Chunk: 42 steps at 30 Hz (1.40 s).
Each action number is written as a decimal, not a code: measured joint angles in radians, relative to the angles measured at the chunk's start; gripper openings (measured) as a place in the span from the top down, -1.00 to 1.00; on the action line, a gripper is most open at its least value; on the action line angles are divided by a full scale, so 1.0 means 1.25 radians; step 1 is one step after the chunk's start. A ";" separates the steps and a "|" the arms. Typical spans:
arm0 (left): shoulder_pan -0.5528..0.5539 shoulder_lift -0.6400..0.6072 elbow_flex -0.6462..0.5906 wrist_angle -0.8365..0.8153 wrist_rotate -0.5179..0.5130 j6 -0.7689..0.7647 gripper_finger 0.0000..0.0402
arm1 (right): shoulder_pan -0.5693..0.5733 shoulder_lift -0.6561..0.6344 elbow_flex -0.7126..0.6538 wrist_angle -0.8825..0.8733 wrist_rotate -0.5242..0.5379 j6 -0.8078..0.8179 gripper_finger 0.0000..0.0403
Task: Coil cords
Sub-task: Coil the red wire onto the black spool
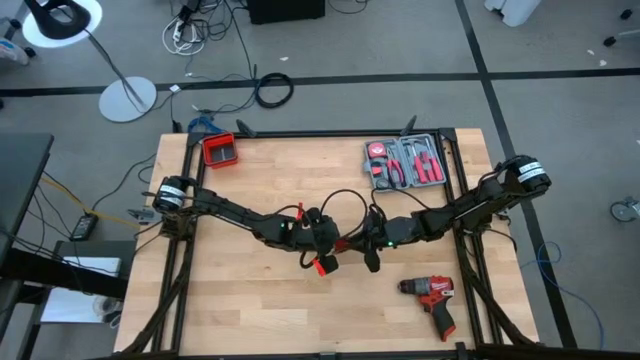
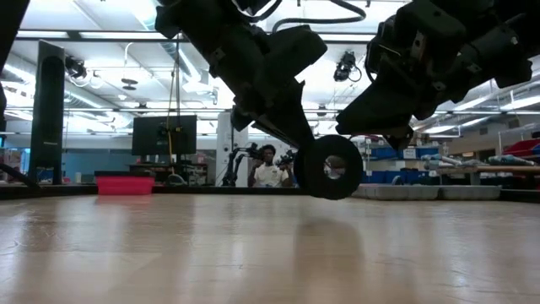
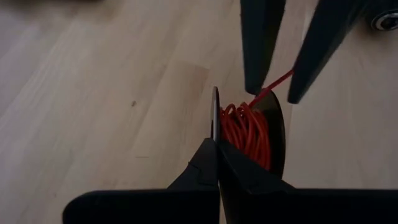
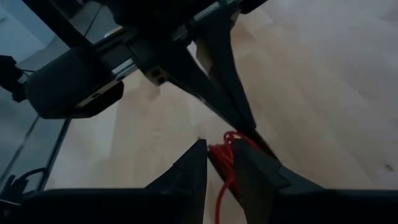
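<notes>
A small black spool (image 2: pixel 329 166) wound with thin red wire (image 3: pixel 247 130) hangs near the middle of the table (image 1: pixel 250 320). It shows red in the high view (image 1: pixel 323 265). My left gripper (image 3: pixel 217 152) is shut on the spool and comes from the table's left (image 1: pixel 318 240). My right gripper (image 4: pixel 221 165) comes from the right (image 1: pixel 370 245). It is open, with its fingers on either side of a strand of the red wire (image 4: pixel 225 155) that leads off the spool. The same gripper shows from the front in the left wrist view (image 3: pixel 272 93). My left gripper pinches one thin black flange of the spool (image 3: pixel 215 115) at its rim between the two fingers. The spool stands on edge, its hole facing the table's near side. It hangs a little clear of the table, below the fingers.
A red drill (image 1: pixel 432 300) lies near the front right. An open tool case (image 1: pixel 405 163) with red-handled pliers lies at the back right. A red bin (image 1: pixel 219 150) stands at the back left. A person (image 2: pixel 268 173) sits in the room beyond the far edge.
</notes>
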 joint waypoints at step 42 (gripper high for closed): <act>0.000 0.002 -0.002 0.129 0.022 0.171 1.00 | -0.035 -0.122 0.001 -0.252 -0.043 -0.328 0.64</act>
